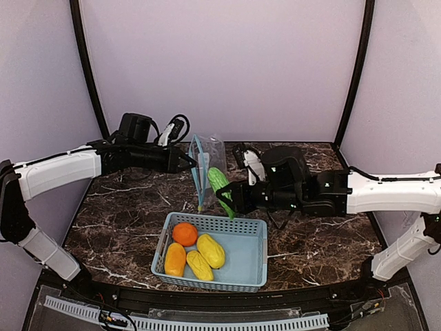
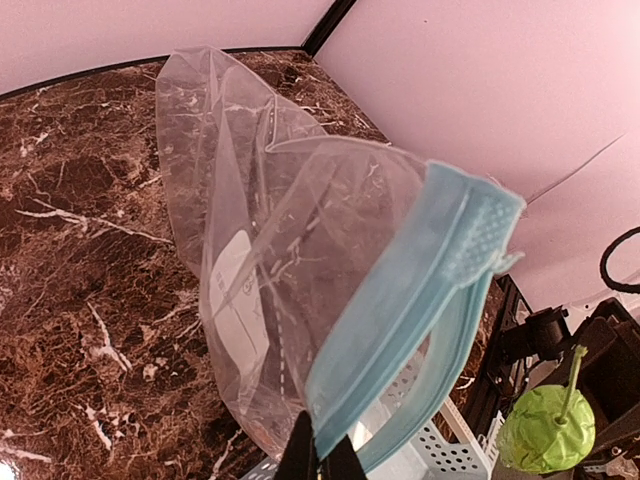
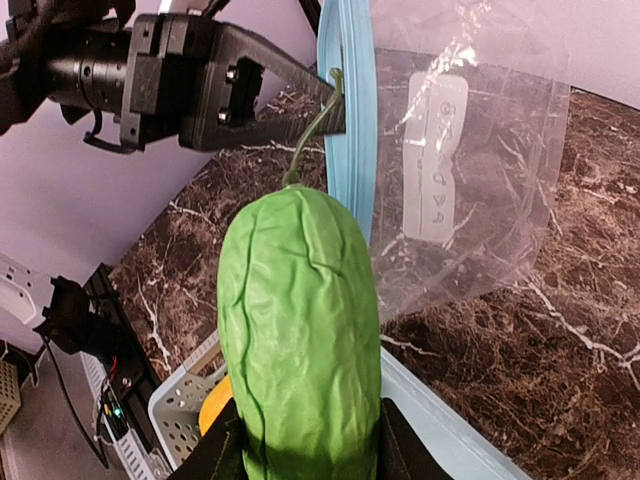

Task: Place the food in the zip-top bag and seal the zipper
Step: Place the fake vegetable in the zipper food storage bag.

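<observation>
Pinches seemingly limp bag by stiffer zipper in left end effector; clamps firm-looking pod in right end effector

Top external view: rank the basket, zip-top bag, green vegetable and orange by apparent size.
1. basket
2. zip-top bag
3. green vegetable and orange: too alike to rank; the vegetable is longer, the orange wider.

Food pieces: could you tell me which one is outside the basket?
The green pod, held by the right gripper; the orange and yellow ones lie in the basket.
</observation>
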Available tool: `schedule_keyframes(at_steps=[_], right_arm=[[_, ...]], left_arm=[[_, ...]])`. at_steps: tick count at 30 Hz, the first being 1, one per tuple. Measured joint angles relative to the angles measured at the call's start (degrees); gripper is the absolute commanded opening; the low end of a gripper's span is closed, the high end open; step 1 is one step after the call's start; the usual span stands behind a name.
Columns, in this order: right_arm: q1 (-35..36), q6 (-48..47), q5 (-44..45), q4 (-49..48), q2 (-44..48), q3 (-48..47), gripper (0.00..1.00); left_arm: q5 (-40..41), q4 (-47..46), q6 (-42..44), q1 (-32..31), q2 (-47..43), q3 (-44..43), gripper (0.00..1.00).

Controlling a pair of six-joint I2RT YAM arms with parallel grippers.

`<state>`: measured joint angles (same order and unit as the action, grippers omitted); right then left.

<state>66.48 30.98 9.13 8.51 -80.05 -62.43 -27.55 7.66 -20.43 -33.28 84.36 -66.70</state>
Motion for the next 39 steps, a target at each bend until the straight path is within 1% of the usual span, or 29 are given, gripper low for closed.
schedule_keyframes(at_steps=[6,12,18,29,39], right_arm=[[0.2,0.3,3.9,-10.0,-4.5,-0.5,0.28],[0.3,-0.5,7.5,-14.5,-9.7,-4.0,0.28],[0.3,-0.2,12.0,-16.3,-13.6,-7.1,0.28],[0.2,1.3,18.4,-16.0,-18.1,-8.7,0.28],[-0.5,2.4,20.6,-14.9,-20.2,-10.1,0.29]], left_arm=[[-2.2,-0.8,-1.6,-1.1,1.8,0.1,0.01],[-3.7,-1.3,-2.9,-1.4,3.1,0.5,0.01],[-4.4,-1.9,-3.5,-1.4,3.1,0.5,0.01],[-4.7,-2.0,-4.2,-1.4,3.1,0.5,0.01],[-4.0,-1.9,-4.3,-1.3,3.1,0.9,0.01]])
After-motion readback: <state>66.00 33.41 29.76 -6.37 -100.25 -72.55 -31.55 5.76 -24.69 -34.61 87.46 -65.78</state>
